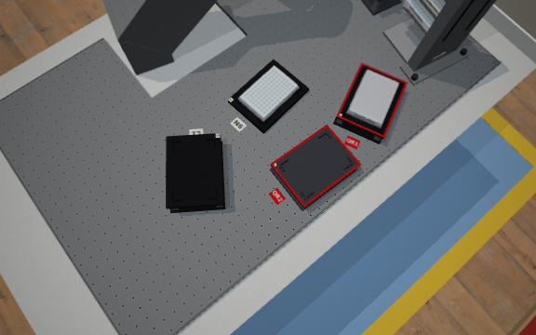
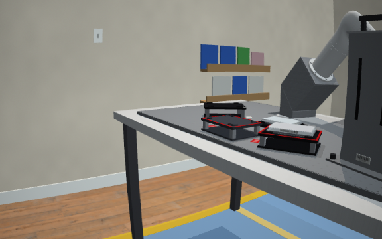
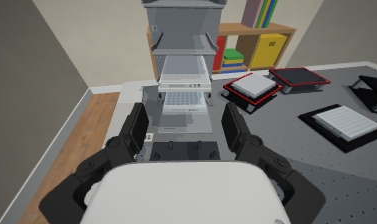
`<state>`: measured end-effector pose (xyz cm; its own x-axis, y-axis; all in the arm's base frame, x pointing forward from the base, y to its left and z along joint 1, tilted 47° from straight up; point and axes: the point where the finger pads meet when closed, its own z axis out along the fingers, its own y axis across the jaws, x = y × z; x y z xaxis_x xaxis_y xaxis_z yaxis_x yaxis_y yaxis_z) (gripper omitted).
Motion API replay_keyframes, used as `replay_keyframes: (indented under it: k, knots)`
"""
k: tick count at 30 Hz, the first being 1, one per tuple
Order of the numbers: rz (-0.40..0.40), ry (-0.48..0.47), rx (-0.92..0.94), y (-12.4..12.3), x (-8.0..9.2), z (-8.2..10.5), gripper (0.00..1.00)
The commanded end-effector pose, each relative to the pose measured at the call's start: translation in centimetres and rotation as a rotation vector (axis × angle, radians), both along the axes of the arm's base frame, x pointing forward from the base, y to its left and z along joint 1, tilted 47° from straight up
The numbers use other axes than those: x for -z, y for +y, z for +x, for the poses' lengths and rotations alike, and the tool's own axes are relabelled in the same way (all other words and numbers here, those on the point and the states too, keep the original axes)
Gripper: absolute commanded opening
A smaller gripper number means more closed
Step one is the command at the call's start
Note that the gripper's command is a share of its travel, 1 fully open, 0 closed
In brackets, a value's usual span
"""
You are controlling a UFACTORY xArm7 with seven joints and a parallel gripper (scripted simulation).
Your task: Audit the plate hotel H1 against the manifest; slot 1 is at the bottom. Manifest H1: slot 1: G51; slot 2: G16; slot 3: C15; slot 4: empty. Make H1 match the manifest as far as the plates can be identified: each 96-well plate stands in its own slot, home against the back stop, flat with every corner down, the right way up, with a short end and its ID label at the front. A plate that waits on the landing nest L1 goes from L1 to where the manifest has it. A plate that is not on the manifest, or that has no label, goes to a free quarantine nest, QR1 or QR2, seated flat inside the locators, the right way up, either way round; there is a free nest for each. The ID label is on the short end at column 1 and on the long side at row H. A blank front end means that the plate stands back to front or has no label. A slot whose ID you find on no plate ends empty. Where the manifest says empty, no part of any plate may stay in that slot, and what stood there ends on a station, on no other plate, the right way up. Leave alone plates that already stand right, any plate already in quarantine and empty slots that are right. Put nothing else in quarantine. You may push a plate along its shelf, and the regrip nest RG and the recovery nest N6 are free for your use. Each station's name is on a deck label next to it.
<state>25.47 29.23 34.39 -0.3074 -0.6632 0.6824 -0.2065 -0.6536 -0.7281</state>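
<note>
Where the deck labels can be read, we see "N6" (image 1: pixel 237 124) on white beside a black nest holding a white gridded plate (image 1: pixel 268 91), and red tags "QR1" (image 1: pixel 352 141) and "QR2" (image 1: pixel 276 195). The red-rimmed QR1 nest (image 1: pixel 400 100) carries a pale plate (image 1: pixel 374 97); the QR2 nest (image 1: pixel 316 165) is a bare dark slab. Our gripper (image 3: pixel 186 130) hangs fully open, holding nothing, facing the grey plate hotel (image 3: pixel 184 22), where two ribbed plates sit on the lower shelves, their labels unreadable.
</note>
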Motion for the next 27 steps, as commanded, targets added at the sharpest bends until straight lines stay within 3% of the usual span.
replay_keyframes:
  k: [1,27]
  knots:
    - [0.003,0.0,-0.001,-0.3,-0.1,0.6,1.0]
    - [0.003,0.0,0.0,-1.8,-0.4,4.3,1.0]
